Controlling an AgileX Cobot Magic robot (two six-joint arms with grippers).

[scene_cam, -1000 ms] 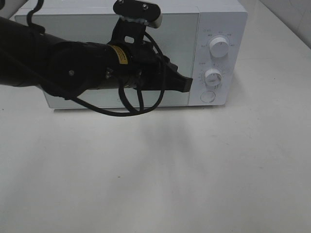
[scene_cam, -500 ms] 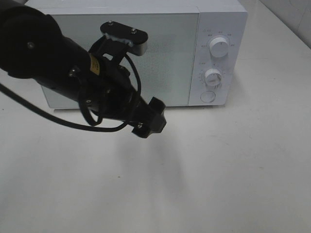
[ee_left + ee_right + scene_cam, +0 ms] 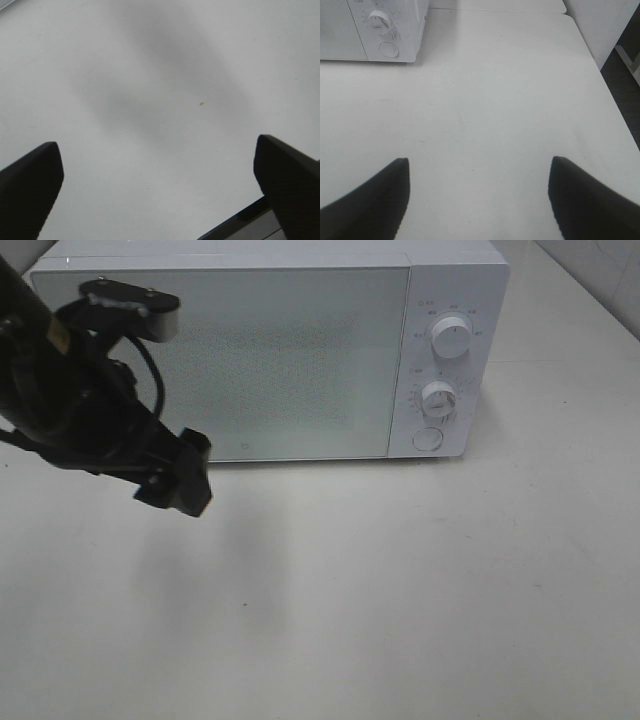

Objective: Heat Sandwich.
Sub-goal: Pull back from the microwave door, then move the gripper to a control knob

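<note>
White table [image 3: 420, 580] bearing a white microwave [image 3: 280, 360], its door [image 3: 250, 350] shut. Control panel at the right: upper dial [image 3: 452, 338], lower dial [image 3: 438, 398] and a round button [image 3: 428, 438]. The markings ringing the dials were too small to read, and no brand name could be made out. The left gripper [image 3: 159, 175] hung over bare table in front of the door's left end, jaws spread wide and empty. The right gripper [image 3: 477, 200] was likewise spread and empty over the table. The sandwich showed in no view, so its place could not be told.
</note>
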